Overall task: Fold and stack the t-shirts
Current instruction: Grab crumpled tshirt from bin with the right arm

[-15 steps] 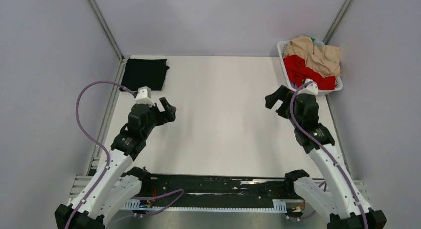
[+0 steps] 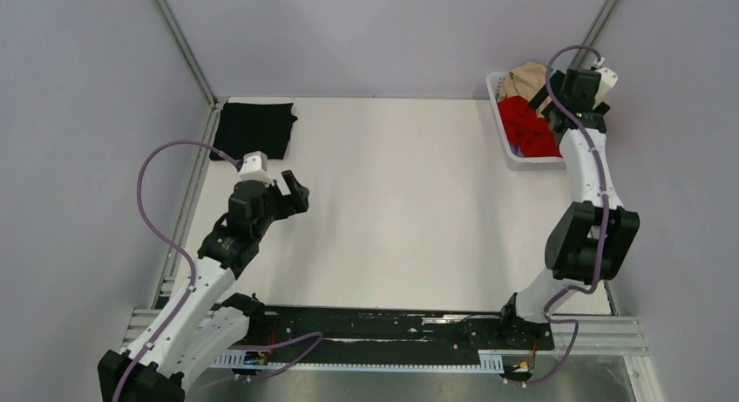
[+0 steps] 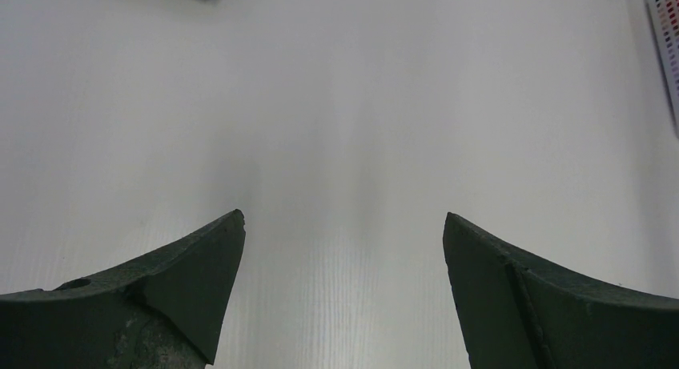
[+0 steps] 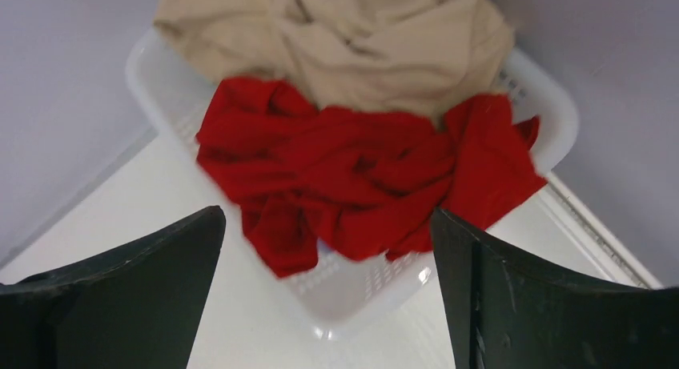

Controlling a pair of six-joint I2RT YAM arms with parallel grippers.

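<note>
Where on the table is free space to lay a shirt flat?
The middle of the table is bare, from the folded black shirt at the far left to the basket at the far right; the left pincer hangs over its left part. The basket is crowded: red shirt, beige shirt.

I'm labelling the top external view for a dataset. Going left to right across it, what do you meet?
black t-shirt → left tool → red t-shirt, lying in the white basket
</note>
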